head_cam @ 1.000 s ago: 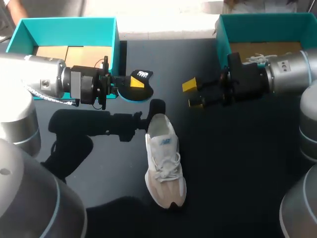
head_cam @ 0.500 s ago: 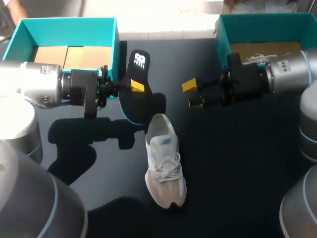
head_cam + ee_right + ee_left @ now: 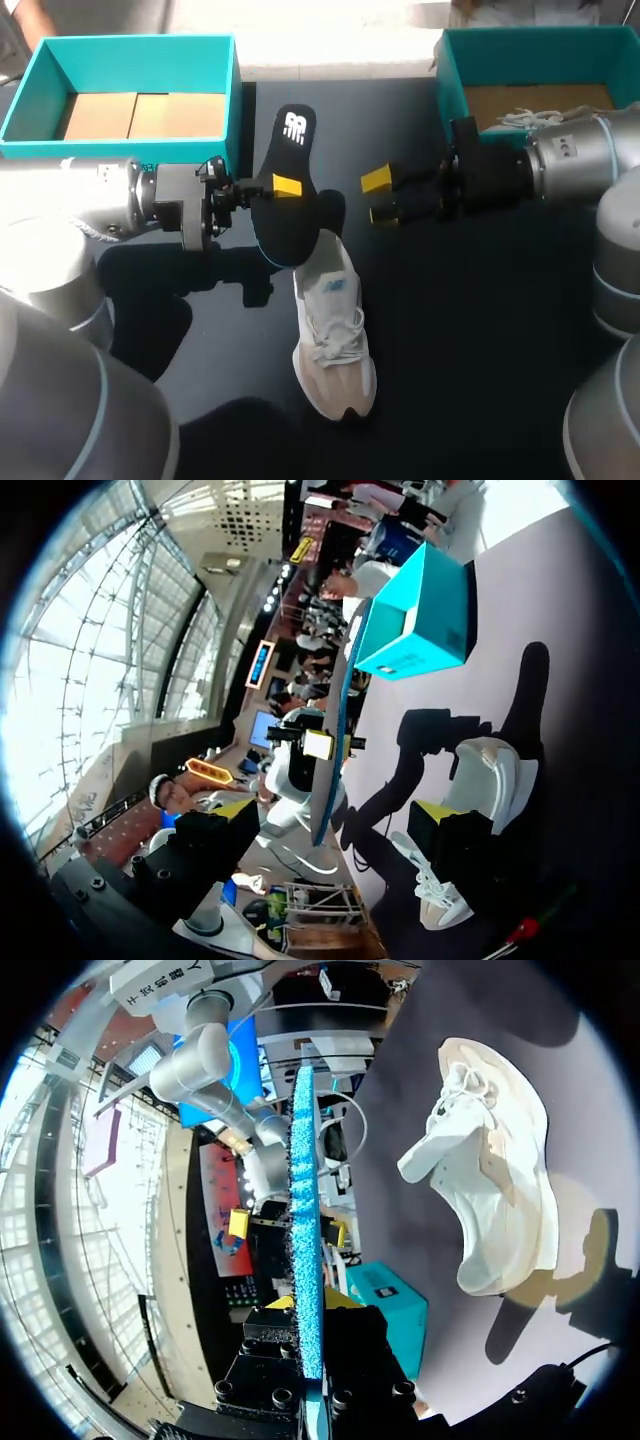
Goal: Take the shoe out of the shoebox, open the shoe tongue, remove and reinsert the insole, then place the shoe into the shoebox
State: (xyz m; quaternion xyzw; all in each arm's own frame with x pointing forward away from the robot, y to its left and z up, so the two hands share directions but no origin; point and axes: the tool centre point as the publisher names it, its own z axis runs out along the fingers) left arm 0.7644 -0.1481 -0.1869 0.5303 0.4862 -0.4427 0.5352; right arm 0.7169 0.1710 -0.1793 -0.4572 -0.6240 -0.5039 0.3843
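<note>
Head view shows the left gripper [image 3: 281,187] pinching the insole [image 3: 292,215] from both faces near its middle. The insole is a flat, elongated oval slab with a matte black top, a white logo at its far end and a teal rim. It stretches from far to near past the fingers, and its near end overlaps the heel of the shoe [image 3: 333,335]. I cannot tell whether they touch.

The shoe is a white and beige sneaker with mesh panels and white laces, lying below the left fingers on the black table [image 3: 480,350].

The right gripper [image 3: 380,198] has its fingers spread and holds nothing. The insole is just ahead of them.

Behind each gripper stands a teal shoebox: the left shoebox [image 3: 130,42] with a brown cardboard floor, and the right shoebox [image 3: 445,70].

In the left wrist view the insole [image 3: 303,1240] runs edge-on between the fingers as a speckled blue foam strip, with the shoe [image 3: 500,1180] beside it.
</note>
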